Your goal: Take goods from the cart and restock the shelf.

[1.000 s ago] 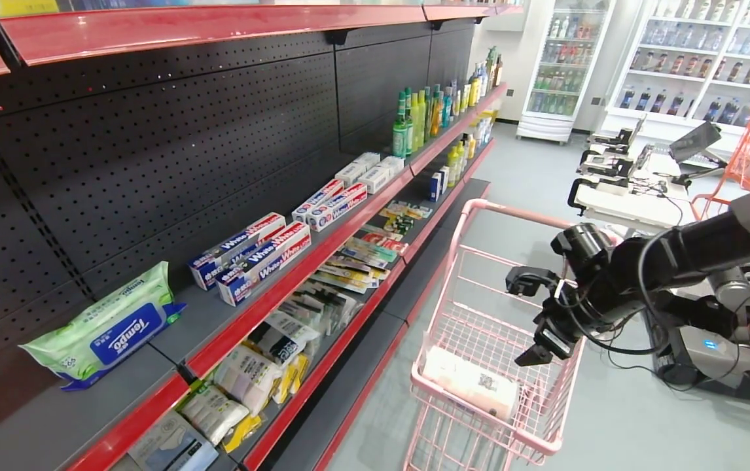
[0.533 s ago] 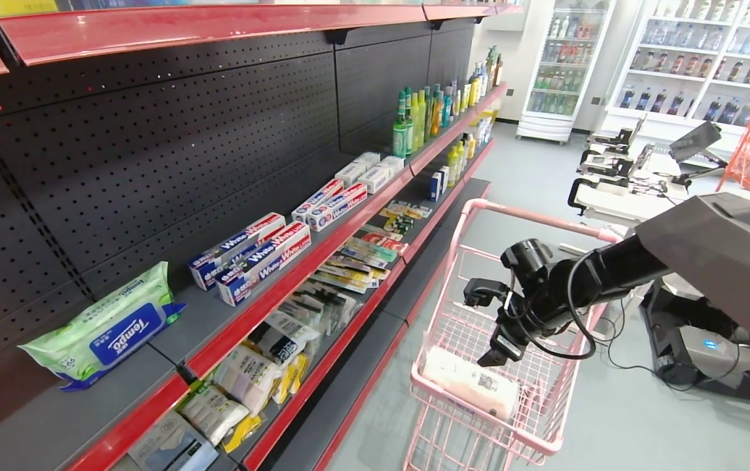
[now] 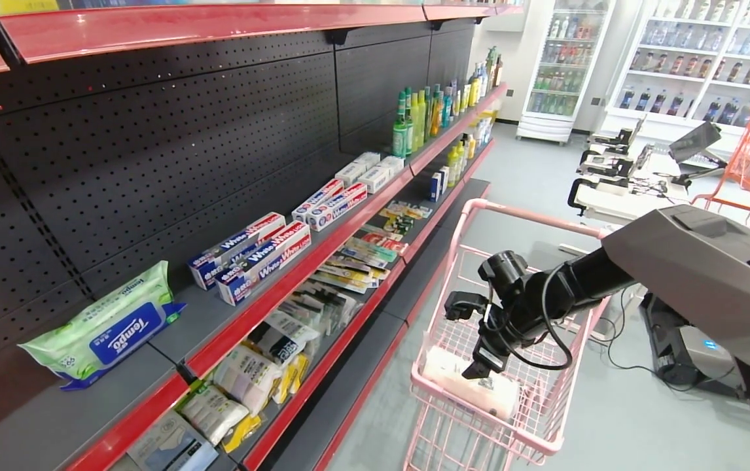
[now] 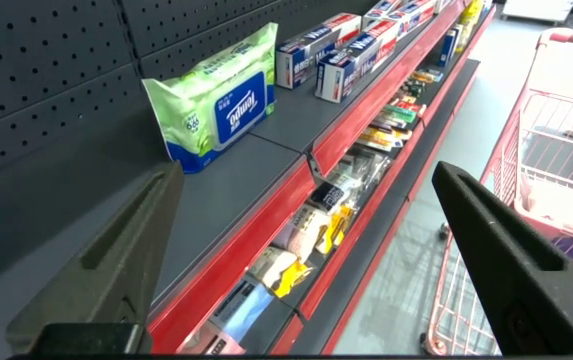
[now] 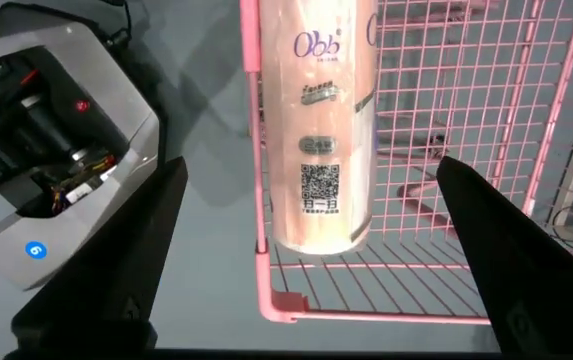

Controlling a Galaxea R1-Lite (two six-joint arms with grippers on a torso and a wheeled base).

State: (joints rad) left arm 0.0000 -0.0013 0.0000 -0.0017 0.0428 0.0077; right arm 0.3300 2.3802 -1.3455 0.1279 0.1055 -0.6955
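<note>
Since my right gripper [image 3: 476,366] hangs wide open over the roll [image 3: 483,392], I should straddle its middle. It lies at the cart's [image 3: 519,212] seven o'clock.

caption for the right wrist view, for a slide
Open right gripper above the pale pink wrapped paper roll lying in the pink wire cart

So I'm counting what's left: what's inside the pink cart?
One pale wrapped pack lies on the wire floor of the cart, under the open right gripper. The arm covers part of the basket.

Right hand [image 5: 311,170], left hand [image 4: 306,172]: fingers wide apart.
</note>
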